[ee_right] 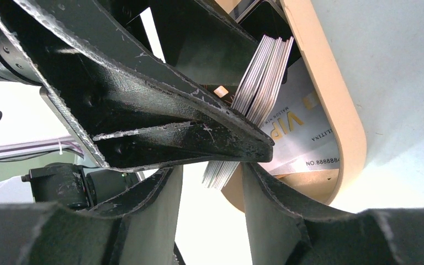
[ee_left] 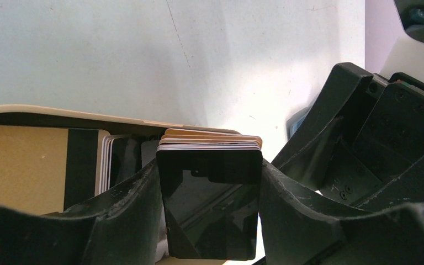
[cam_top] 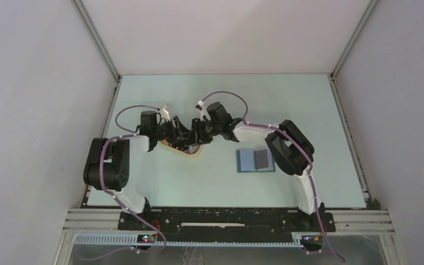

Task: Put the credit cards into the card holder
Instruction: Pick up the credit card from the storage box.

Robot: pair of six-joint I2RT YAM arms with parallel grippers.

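Note:
A stack of credit cards [ee_left: 210, 210] with a glossy dark card on top sits clamped by its long edges between my left gripper's [ee_left: 207, 221] fingers, over the tan oval tray [ee_left: 88, 115]. In the right wrist view the same stack [ee_right: 259, 77] shows edge-on. Its lower corner lies between the fingers of my right gripper [ee_right: 212, 187], near the right finger, with a bright gap on the other side. Both grippers [cam_top: 179, 137] [cam_top: 195, 135] meet nose to nose above the tray. The card holder [cam_top: 247, 160] lies open and flat to the right, with a dark card [cam_top: 261, 159] on its right half.
More cards lie in the tray: a pale-edged pile [ee_left: 104, 165] and a silvery card printed VIP [ee_right: 303, 132]. The tray's rim [ee_right: 331, 110] curves round the right gripper's far side. White walls enclose the pale green table [cam_top: 226, 94].

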